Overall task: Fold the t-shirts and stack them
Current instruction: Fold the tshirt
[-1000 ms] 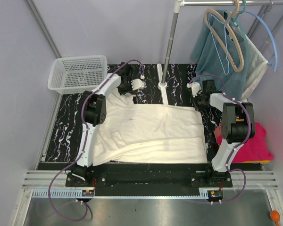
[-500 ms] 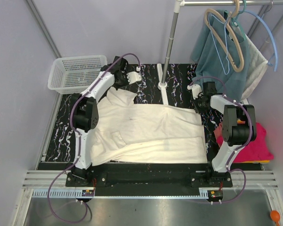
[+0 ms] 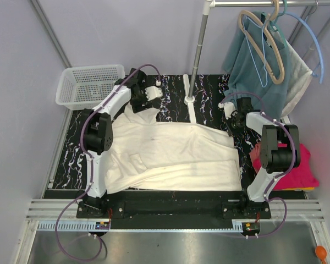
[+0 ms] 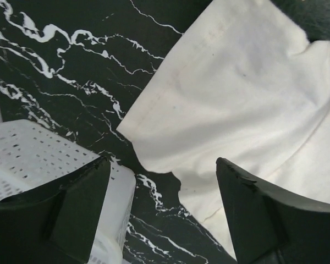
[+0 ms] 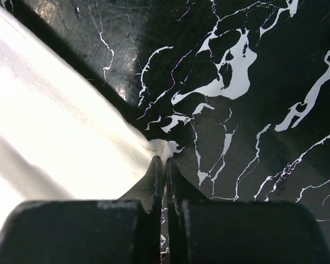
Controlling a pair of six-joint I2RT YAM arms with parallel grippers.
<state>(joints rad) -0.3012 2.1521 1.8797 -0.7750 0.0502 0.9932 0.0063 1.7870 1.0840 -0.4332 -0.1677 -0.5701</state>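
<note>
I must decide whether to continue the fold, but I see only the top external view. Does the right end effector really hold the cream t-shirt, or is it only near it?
Observer: It holds it. The right wrist view shows the right end effector shut on a small pinch of the cream t-shirt at its corner.
Operator: And does the left end effector hold cloth?
Observer: No. In the left wrist view the left end effector is open, and the shirt's edge lies on the table below it, gripped by neither side.
Operator: Is anything else close to it?
Observer: Yes, the white mesh basket is right beside one finger. I cannot tell whether they touch.
</note>
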